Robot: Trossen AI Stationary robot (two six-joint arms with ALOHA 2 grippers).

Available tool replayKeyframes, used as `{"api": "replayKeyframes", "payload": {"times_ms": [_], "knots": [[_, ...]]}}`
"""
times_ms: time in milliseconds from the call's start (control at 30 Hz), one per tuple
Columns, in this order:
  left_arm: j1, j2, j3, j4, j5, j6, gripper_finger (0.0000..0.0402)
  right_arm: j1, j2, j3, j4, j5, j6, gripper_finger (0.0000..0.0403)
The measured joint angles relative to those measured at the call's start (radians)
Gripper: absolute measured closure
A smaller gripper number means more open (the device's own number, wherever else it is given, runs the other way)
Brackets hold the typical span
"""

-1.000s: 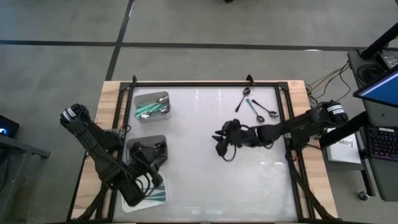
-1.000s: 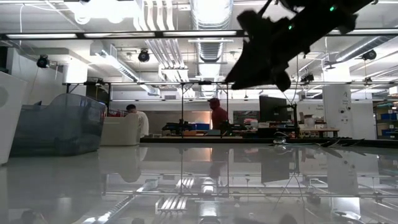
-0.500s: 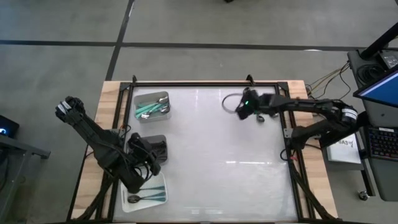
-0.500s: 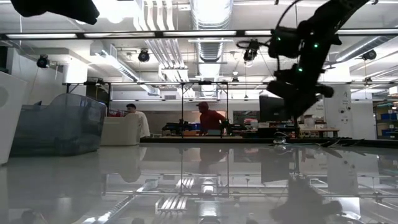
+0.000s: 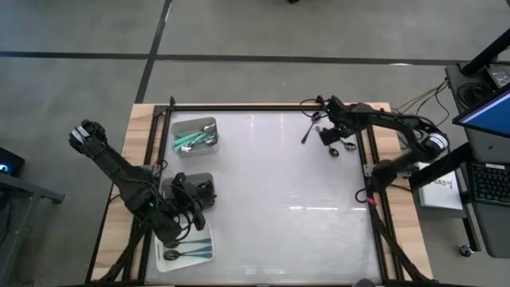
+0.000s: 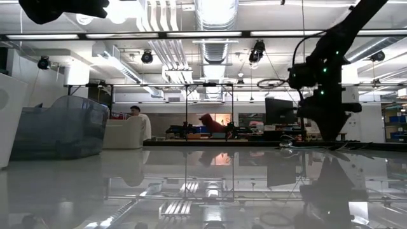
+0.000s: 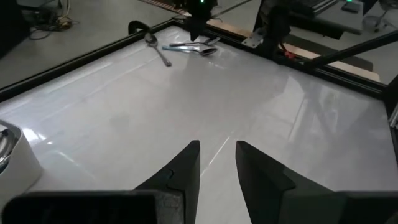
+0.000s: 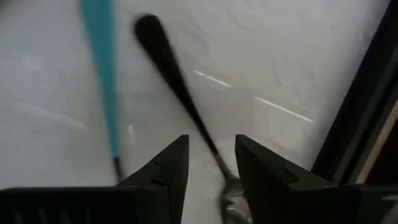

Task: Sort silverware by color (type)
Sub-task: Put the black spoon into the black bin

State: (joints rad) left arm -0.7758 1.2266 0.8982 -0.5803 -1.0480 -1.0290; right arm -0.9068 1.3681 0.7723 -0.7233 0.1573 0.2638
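Black-handled spoon (image 8: 180,87) between open right gripper (image 8: 211,163) fingers, teal spoon (image 8: 106,74) beside.

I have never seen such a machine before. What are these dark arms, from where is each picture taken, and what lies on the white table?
These are two robot arms at a white table, sorting small spoons by handle colour.

One camera looks straight down, one looks level across the table into the room, and one sits on each wrist.

The right gripper is low over the loose spoons near the far right corner; its fingers are open around a black-handled spoon, with a teal-handled spoon beside it. It holds nothing.

The left gripper is open and empty, at the near left above a dark grey tray.

A light grey tray holds teal-handled spoons. A white tray holds a few more spoons.
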Motion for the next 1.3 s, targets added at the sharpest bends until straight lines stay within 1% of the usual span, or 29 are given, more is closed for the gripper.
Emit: {"api": "replayKeyframes", "payload": {"times_ms": [67, 233, 533, 600, 667, 833, 933, 1067, 1167, 1233, 1300], "knots": [[0.000, 0.000, 0.000, 0.004, -0.004, 0.000, 0.0316, -0.020, 0.030, 0.000, 0.001, -0.001, -0.027, 0.0280], [0.008, 0.000, 0.000, 0.011, -0.017, 0.000, 0.0316, -0.021, 0.080, 0.011, 0.005, -0.008, -0.061, 0.0280], [0.013, 0.000, 0.000, 0.015, -0.018, 0.000, 0.0316, -0.021, 0.150, 0.061, -0.045, -0.006, -0.070, 0.0282], [0.013, 0.000, 0.000, 0.015, -0.019, 0.000, 0.0316, -0.021, 0.166, 0.073, -0.060, -0.013, -0.080, 0.0292], [0.013, 0.000, 0.000, 0.015, -0.018, 0.004, 0.0316, -0.021, 0.183, 0.088, -0.081, -0.026, -0.094, 0.0312], [0.013, 0.005, 0.000, 0.016, -0.017, 0.004, 0.0316, -0.021, 0.222, 0.121, -0.109, -0.063, -0.119, 0.0377], [0.013, 0.019, 0.000, 0.021, -0.017, 0.003, 0.0316, -0.022, 0.238, 0.139, -0.113, -0.078, -0.132, 0.0390], [0.013, 0.032, 0.000, 0.030, -0.016, 0.000, 0.0316, -0.023, 0.228, 0.179, -0.146, -0.089, -0.133, 0.0392], [0.014, 0.035, 0.002, 0.030, -0.017, 0.000, 0.0316, -0.021, 0.176, 0.235, -0.178, -0.096, -0.134, 0.0392], [0.015, 0.036, 0.002, 0.029, -0.047, 0.000, 0.0316, -0.015, 0.142, 0.258, -0.184, -0.103, -0.133, 0.0393], [0.021, 0.041, 0.002, 0.029, -0.092, -0.002, 0.0316, -0.002, 0.111, 0.279, -0.172, -0.146, -0.126, 0.0393]]}}
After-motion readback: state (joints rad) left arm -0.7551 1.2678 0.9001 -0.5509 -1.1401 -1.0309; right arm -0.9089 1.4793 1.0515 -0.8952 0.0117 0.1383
